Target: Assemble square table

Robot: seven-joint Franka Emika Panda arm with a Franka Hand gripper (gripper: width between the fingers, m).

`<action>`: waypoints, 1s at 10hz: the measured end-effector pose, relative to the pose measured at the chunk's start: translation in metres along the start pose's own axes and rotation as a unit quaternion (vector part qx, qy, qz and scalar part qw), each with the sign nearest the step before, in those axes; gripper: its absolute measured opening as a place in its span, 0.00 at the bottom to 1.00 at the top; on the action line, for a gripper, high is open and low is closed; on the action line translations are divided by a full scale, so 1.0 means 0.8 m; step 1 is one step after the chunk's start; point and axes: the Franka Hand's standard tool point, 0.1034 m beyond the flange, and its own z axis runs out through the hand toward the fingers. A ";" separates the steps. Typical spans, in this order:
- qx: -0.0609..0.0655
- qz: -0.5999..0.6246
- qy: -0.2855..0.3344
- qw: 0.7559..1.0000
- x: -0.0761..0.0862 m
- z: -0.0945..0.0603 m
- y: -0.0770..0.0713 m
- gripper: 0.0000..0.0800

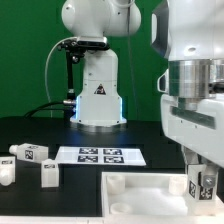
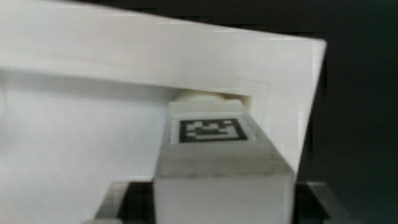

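The white square tabletop (image 1: pixel 140 197) lies at the front of the black table, raised rim up. My gripper (image 1: pixel 203 186) is shut on a white leg (image 1: pixel 203 180) with a marker tag and holds it upright over the tabletop's corner on the exterior view's right. In the wrist view the leg (image 2: pixel 217 150) runs from between the dark fingers (image 2: pixel 135 203) to the inner corner of the tabletop (image 2: pixel 89 110); its far end sits at the corner, and contact cannot be told. Three loose legs (image 1: pixel 31 153) (image 1: pixel 48 172) (image 1: pixel 5 170) lie on the exterior view's left.
The marker board (image 1: pixel 100 156) lies flat on the table behind the tabletop. The robot's white base (image 1: pixel 97 95) stands at the back in front of a green backdrop. The tabletop's edge borders dark table (image 2: pixel 356 120) in the wrist view.
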 end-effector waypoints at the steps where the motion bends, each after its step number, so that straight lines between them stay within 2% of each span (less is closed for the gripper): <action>1: 0.000 0.036 -0.002 0.999 -0.001 0.000 0.000 0.36; 4: -0.001 0.058 -0.002 0.998 -0.001 0.001 0.001 0.39; 5: 0.000 0.016 -0.001 1.000 0.000 0.000 0.001 0.63; 6: 0.001 -0.050 -0.001 0.999 0.001 -0.001 -0.001 0.76; 8: 0.010 -0.203 0.001 0.979 -0.009 -0.003 -0.003 0.80; 9: 0.009 -0.230 0.003 0.973 -0.018 -0.003 -0.001 0.81; 10: 0.008 -0.264 0.003 0.965 -0.016 -0.002 -0.001 0.81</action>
